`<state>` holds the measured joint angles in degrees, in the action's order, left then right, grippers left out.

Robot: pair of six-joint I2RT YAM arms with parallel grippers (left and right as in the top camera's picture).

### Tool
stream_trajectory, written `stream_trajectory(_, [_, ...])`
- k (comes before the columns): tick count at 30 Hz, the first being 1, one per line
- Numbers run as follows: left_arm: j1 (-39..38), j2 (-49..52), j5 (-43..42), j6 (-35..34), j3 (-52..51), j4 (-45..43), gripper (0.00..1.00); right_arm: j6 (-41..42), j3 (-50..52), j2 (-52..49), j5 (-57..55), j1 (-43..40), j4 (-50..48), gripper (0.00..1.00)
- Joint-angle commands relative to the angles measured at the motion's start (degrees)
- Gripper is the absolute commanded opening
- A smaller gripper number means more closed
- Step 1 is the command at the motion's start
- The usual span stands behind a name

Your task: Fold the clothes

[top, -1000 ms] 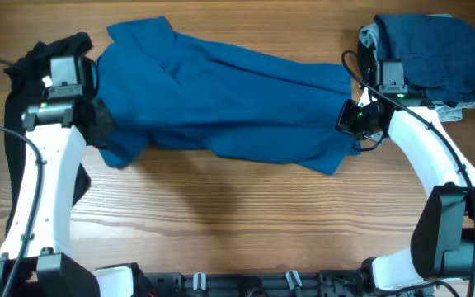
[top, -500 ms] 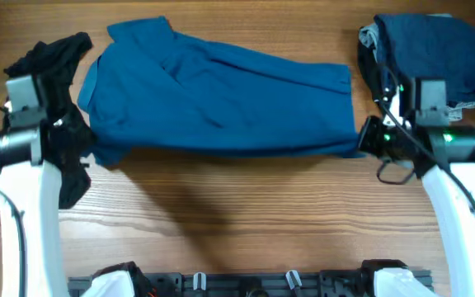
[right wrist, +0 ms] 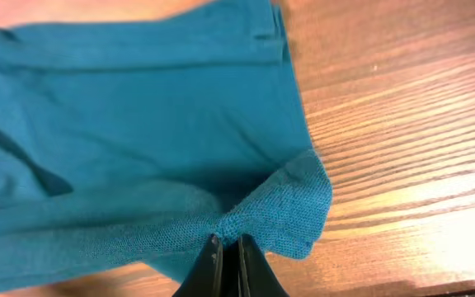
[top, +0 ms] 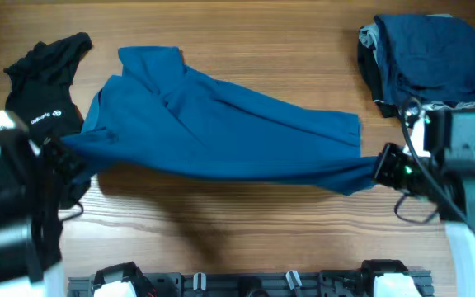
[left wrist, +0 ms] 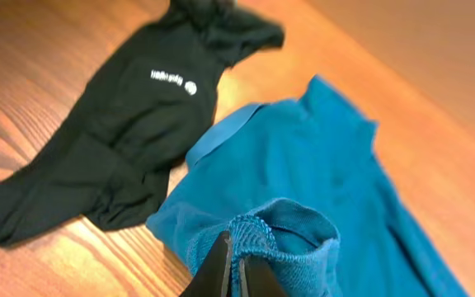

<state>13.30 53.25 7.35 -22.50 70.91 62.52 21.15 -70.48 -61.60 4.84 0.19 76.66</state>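
A teal knit shirt [top: 221,128] is stretched across the middle of the table, its near edge lifted off the wood. My left gripper [top: 66,157] is shut on the shirt's left corner, seen up close as a bunched teal hem [left wrist: 283,235] pinched at the gripper [left wrist: 236,264]. My right gripper [top: 379,167] is shut on the right corner; the teal fabric [right wrist: 138,140] puckers at the gripper [right wrist: 229,244]. The collar end [top: 148,58] still lies on the table at the back left.
A black garment [top: 44,70] with white lettering lies at the back left, also the black garment [left wrist: 114,132] beside the shirt. A folded dark blue pile [top: 427,49] sits at the back right. Bare wooden tabletop [top: 246,231] runs along the front.
Both arms have pulled toward the front edge and upward, dragging the shirt's near edge forward and off the table. The shirt now hangs taut and slanted between the grippers.
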Motion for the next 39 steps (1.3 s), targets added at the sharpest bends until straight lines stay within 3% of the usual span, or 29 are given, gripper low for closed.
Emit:
stream_trajectory(1, [0.31, 10.73, -0.09, 1.27, 0.35, -0.83, 0.04, -0.20, -0.46, -9.22, -1.49, -0.39, -1.11, 0.04])
stream_trajectory(9, [0.31, 36.74, -0.09, 1.55, 0.35, -13.03, 0.04, -0.07, 11.02, -28.70, 1.64, -0.44, -16.63, 0.04])
stream_trajectory(18, [-2.84, 42.47, -0.26, 6.16, 0.35, -23.37, 0.04, -0.22, 16.20, -32.11, 2.67, -6.40, -25.31, 0.05])
stream_trajectory(19, [-4.02, 42.49, -0.26, 7.04, 0.35, -24.13, 0.17, -0.90, 16.17, -32.11, 2.69, -6.62, -25.97, 0.15])
stream_trajectory(21, [-6.05, 42.49, 0.00, 9.73, 0.35, -25.77, 0.67, -2.43, 15.23, -32.06, 3.08, -6.62, -25.70, 0.37])
stream_trajectory(24, [-7.08, 42.42, 0.63, 10.38, 0.37, -25.68, 0.88, -3.19, 8.48, -31.67, 3.06, -6.64, -21.70, 0.47])
stream_trajectory(27, [-7.15, 42.38, 0.33, 10.40, 0.81, -29.38, 0.95, -5.79, -0.15, -31.52, 4.11, -6.64, -20.72, 0.66])
stream_trajectory(29, [-7.19, 42.47, -5.60, 14.86, 0.81, -36.02, 0.95, -7.69, -2.95, -31.52, 6.25, -6.62, -22.95, 0.69])
stream_trajectory(32, [-7.61, 44.15, -6.71, 19.06, 2.10, -42.47, 0.94, -9.29, -3.08, -31.58, 6.43, -6.62, -23.78, 0.72])
stream_trajectory(34, [-8.70, 49.37, -6.56, 23.89, 8.90, -41.16, 0.95, -10.69, -3.08, -31.58, 6.88, -6.36, -23.06, 0.73])
stream_trajectory(39, [-11.74, 67.12, -4.09, 26.71, 33.46, -31.10, 0.96, -10.95, -3.06, -31.58, 7.23, -6.36, -20.92, 0.73])
